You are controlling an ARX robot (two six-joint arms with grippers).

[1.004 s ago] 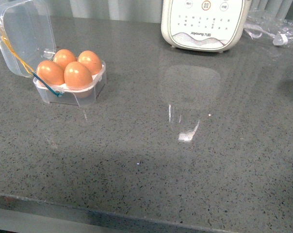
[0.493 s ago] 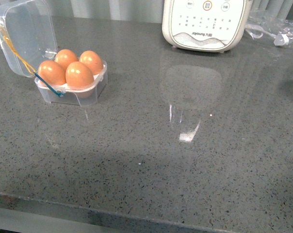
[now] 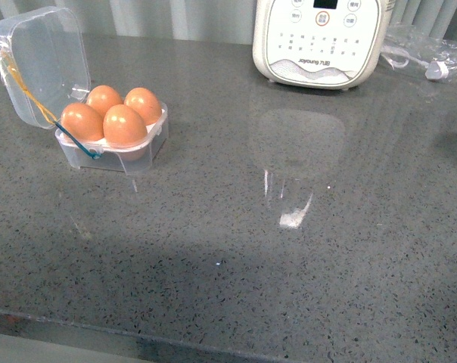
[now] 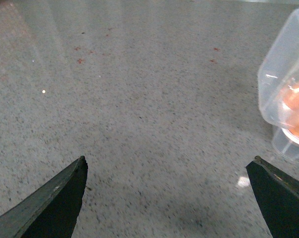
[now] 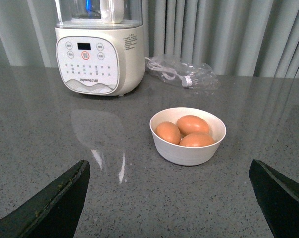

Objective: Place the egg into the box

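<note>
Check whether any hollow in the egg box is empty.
No: each of the four hollows in the box holds an egg.

The countertop (image 3: pixel 289 257) is being left open through its middle; its far side is being occupied by the open-lidded box (image 3: pixel 138 155) and the appliance (image 3: pixel 319 45).

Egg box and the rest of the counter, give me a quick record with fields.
box: clear, on the counter, all four hollows filled
lid: open, tilted up
eggs: four in the box
white bowl: holds three more eggs
left gripper: open, empty, near the box
right gripper: open, empty, facing the bowl
appliance: white, at the back
</note>
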